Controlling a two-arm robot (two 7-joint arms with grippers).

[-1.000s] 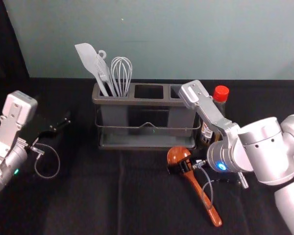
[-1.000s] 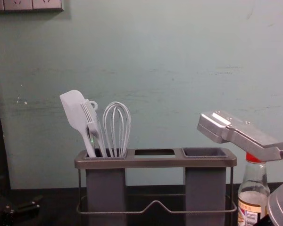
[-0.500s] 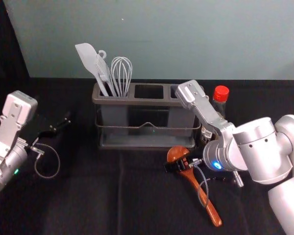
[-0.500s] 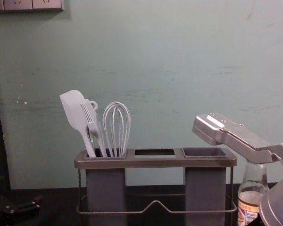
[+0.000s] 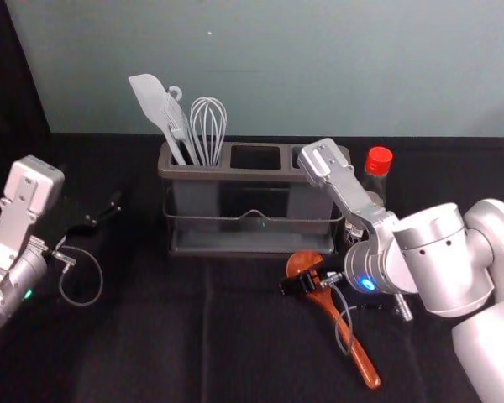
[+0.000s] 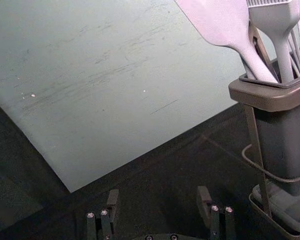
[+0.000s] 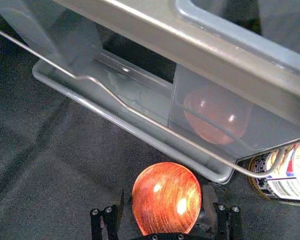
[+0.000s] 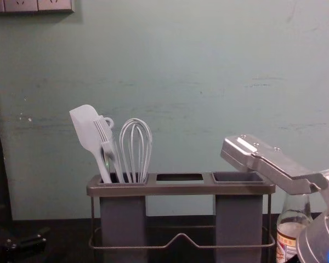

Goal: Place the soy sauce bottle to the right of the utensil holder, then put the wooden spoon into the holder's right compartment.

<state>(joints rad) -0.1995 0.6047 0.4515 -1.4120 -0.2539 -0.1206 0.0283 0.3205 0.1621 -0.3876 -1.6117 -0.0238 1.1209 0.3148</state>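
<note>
Item: my right claw [image 5: 301, 285], lowered on the right half of the black cloth-covered worktop [image 5: 151, 336], in front of the holder. Condition: open, its fingers spread to either side of the spoon's bowl, gripping nothing.

Item: wooden spoon, reddish-brown, glossy, with round bowl and long handle [image 5: 356, 354]. Lies on the worktop, bowl towards the far edge and just in front of the holder's right end, handle slanting towards the near right corner.

Item: utensil holder, dark grey, with brownish rim [image 5: 252, 175] and thin wire rail [image 8: 137, 247]. Upright, near the middle of the worktop's far edge. Right compartment [image 8: 238, 213]: no utensil standing in it.

Item: soy sauce bottle, clear glass, red cap, printed label [image 5: 375, 183]. Upright, just beside the holder's right end, towards the far right corner; partly behind my right arm.

Item: pale grey spatula [image 8: 86, 129], in the holder's left compartment, leaning left. With it, pale wire whisk [image 8: 136, 143] and a grey brush-like utensil with ridged head [image 6: 277, 22].

Item: my left claw [image 5: 105, 211], parked towards the worktop's left edge, well apart from the holder. Condition: open, empty.
</note>
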